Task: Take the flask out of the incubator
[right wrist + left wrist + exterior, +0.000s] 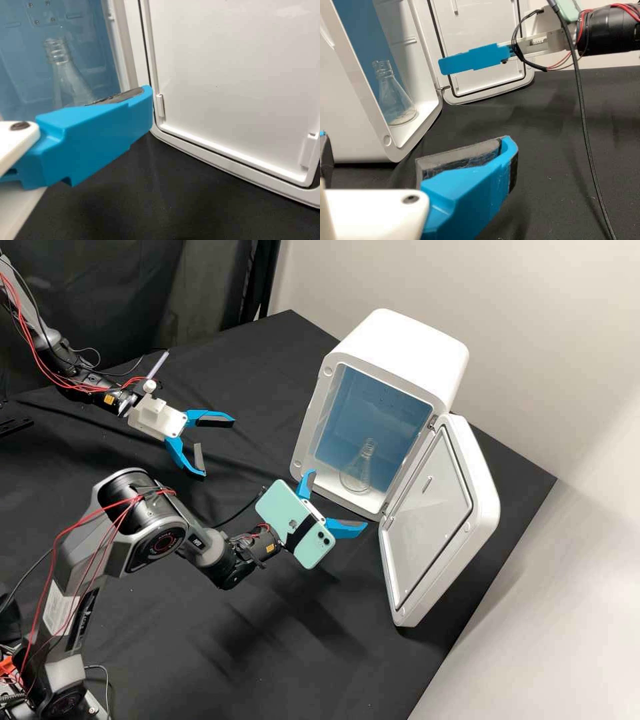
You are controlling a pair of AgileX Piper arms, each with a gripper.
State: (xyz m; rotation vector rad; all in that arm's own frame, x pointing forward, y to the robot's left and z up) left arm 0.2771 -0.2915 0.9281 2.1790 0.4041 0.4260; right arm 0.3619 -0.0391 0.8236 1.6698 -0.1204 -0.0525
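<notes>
Flask (360, 467) stands upright inside the open incubator (400, 350), long axis vertical, neck up; my right pincer (328, 507) is spread & empty, just outside the opening, flask straight ahead & deeper in; my left pincer (202, 440), also spread, hangs well back over the worktop (267, 640); right arm's clearly nearer; door (440, 527) swung wide beside it.

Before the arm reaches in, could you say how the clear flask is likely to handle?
The flask looks empty, so it is probably light. Its smooth, clear walls may be slippery and, if glass, fragile. The wide base should resist tipping.
</notes>
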